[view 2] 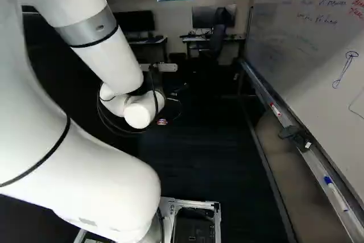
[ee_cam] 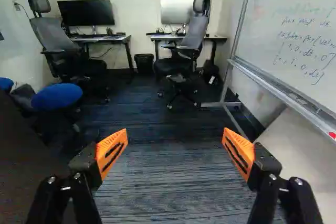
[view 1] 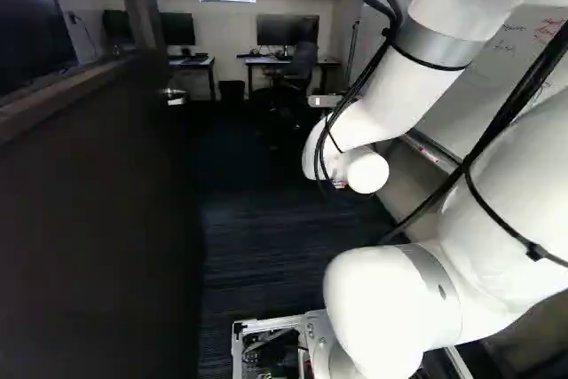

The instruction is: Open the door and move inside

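Note:
A dark door panel (view 1: 89, 237) with a brown-framed pane stands swung open along the left of the left base view. Its dark surface (ee_cam: 21, 166) also shows in the wrist view, close beside the gripper, with a gap between them. In both base views the arm's white wrist (view 1: 364, 170) hides the gripper's fingers. The wrist view has my gripper (ee_cam: 175, 145) open, its orange pads wide apart and nothing between them. Dark striped carpet (ee_cam: 173, 182) lies under and ahead of it. No door handle can be made out.
A whiteboard (view 2: 313, 44) on a metal frame runs along the right side, its tray (view 2: 307, 152) holding markers and an eraser. Far ahead are desks (ee_cam: 100, 39) with monitors, office chairs (ee_cam: 191, 35) and a bin (ee_cam: 143, 63). A blue stool (ee_cam: 56, 96) stands beyond the door's edge.

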Available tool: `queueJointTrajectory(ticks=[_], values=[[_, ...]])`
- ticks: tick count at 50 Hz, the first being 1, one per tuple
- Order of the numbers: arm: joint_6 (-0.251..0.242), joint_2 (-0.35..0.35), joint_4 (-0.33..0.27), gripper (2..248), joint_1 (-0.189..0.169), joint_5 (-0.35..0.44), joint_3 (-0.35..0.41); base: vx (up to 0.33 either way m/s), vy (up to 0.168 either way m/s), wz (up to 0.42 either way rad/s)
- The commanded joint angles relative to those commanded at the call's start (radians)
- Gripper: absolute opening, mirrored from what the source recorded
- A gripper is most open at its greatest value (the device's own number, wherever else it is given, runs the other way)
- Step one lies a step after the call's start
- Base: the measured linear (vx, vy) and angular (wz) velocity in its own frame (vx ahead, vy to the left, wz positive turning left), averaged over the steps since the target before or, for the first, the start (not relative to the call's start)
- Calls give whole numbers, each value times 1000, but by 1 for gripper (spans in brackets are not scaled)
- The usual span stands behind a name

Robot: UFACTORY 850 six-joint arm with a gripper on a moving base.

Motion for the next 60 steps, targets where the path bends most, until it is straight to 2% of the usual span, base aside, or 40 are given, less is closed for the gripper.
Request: queueJointTrajectory(ticks=[60], values=[[0, 0, 0, 247, 0, 0, 0, 197, -24, -12]])
